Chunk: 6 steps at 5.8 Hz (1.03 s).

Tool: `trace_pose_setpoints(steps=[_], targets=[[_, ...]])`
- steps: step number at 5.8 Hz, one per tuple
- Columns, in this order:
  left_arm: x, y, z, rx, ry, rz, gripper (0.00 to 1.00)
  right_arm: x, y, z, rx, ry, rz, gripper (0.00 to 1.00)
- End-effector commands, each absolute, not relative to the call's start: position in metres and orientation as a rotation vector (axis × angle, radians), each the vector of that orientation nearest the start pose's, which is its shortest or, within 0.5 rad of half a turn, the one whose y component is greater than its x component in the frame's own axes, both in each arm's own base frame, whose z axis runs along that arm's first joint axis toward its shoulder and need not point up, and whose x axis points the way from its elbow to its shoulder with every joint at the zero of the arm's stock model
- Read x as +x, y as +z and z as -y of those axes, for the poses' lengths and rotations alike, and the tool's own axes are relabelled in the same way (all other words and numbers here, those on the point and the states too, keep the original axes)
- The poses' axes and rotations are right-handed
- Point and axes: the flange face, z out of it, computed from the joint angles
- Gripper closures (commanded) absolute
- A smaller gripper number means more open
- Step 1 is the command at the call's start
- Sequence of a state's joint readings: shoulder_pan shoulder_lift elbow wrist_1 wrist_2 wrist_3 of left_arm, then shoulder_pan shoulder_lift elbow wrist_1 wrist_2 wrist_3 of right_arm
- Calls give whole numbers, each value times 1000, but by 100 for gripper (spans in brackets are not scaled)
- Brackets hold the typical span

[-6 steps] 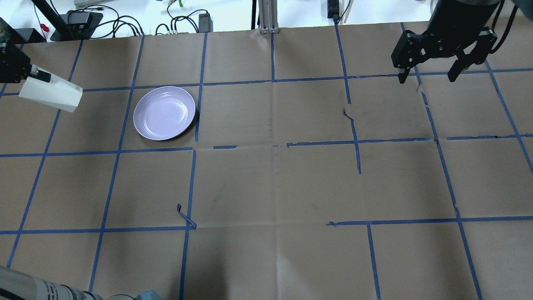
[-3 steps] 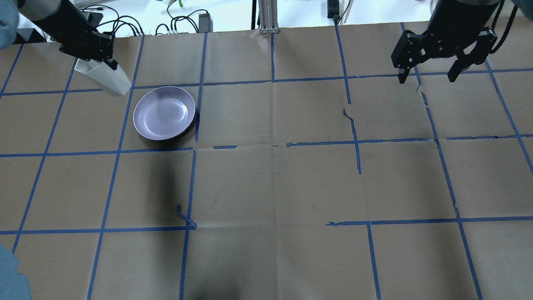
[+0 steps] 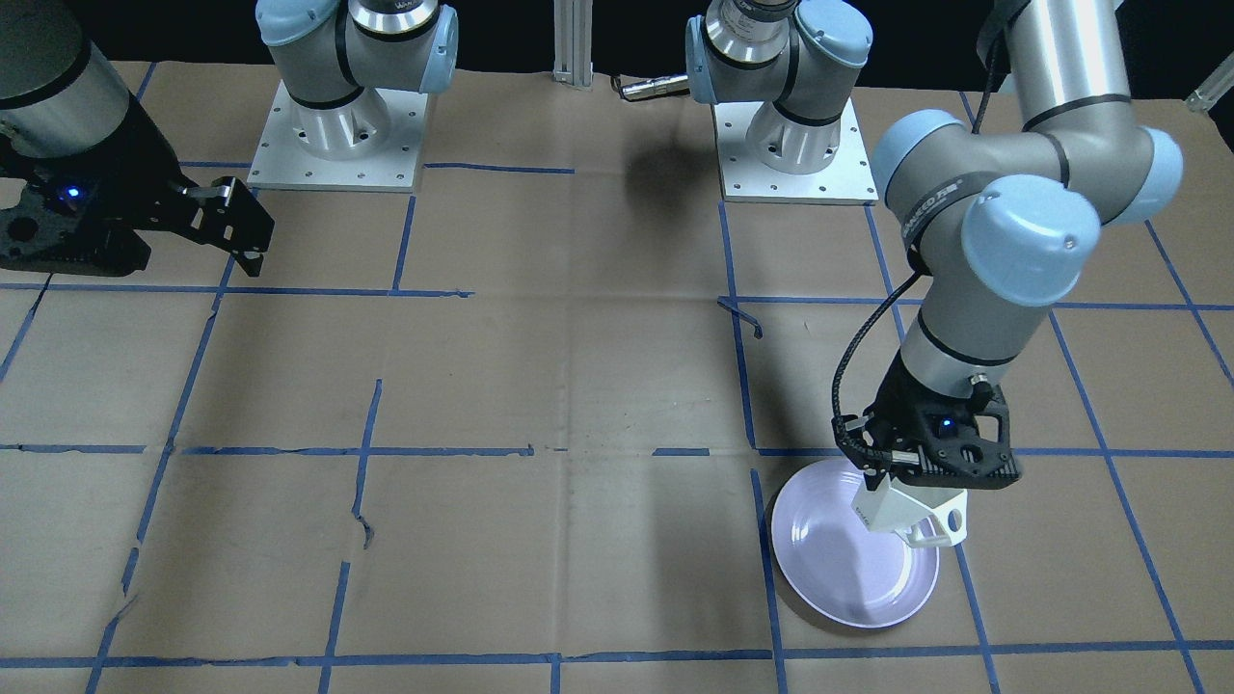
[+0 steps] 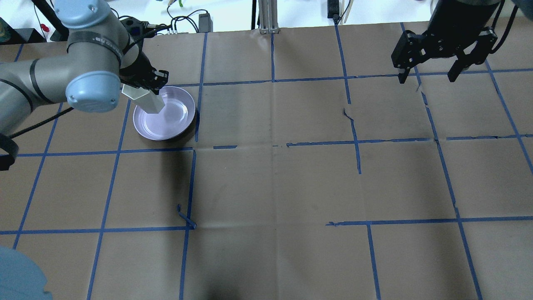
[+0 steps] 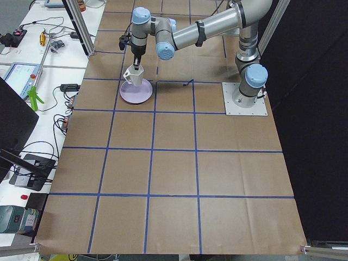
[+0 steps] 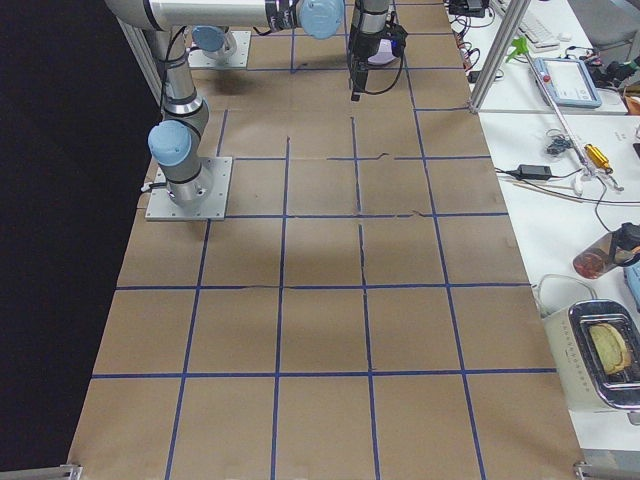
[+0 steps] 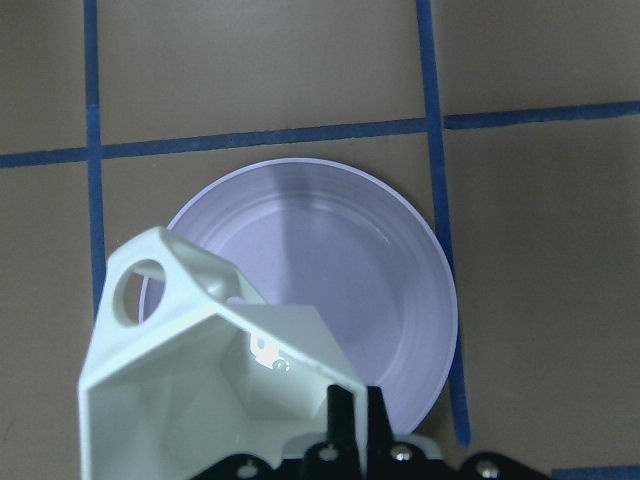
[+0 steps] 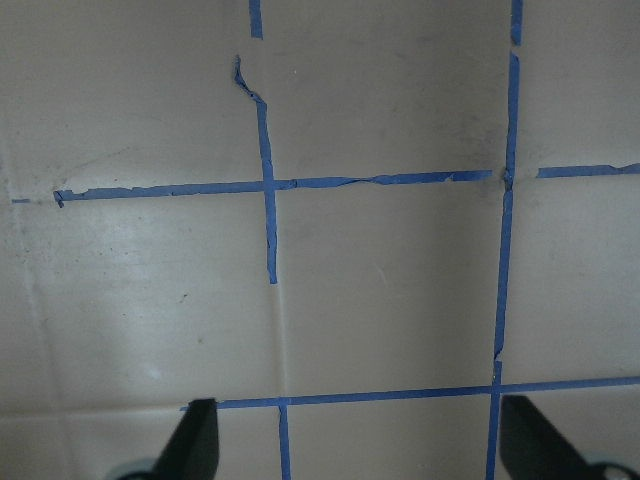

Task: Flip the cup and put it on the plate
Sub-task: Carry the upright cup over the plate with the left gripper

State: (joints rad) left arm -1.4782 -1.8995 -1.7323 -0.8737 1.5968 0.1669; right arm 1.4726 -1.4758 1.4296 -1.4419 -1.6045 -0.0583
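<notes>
Ceramic is what the cup (image 7: 190,390) looks like: stiff, glossy and brittle, light enough for a pinch at the rim to carry it, but liable to chip if it drops onto the equally hard plate (image 4: 177,123). The left gripper (image 7: 355,415) is clamped on one wall of the cup at the rim and holds it mouth up, narrow base down, over the plate. Whether the base touches the plate cannot be told. The plate lies near the table's far edge, toward its left end.

A flat facet suits the fingers best, since the pads seat flush there, while the thin open handle (image 7: 140,285) looks a poor place to grip. Because the hold is off to one side, the cup would probably tip if set down unevenly.

The right gripper (image 4: 427,78) hangs spread wide and empty near the far right corner.
</notes>
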Motion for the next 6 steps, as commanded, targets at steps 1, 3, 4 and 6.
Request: trace_pose_setpoints(steps=[1,3,4,6], targets=[[-81,237,608,143,-302,-3020,100,78,496,533,61,135,-3165,0],[-91,248,604,180,-251,-2995,84,78,496,533,61,135,-3165,0],[-91,248,604,182,-234,-3001,8,78,496,533,61,135,-3165,0],[-83,284,612,164,-223,-3001,0,78,496,533,61,135,-3165,0]])
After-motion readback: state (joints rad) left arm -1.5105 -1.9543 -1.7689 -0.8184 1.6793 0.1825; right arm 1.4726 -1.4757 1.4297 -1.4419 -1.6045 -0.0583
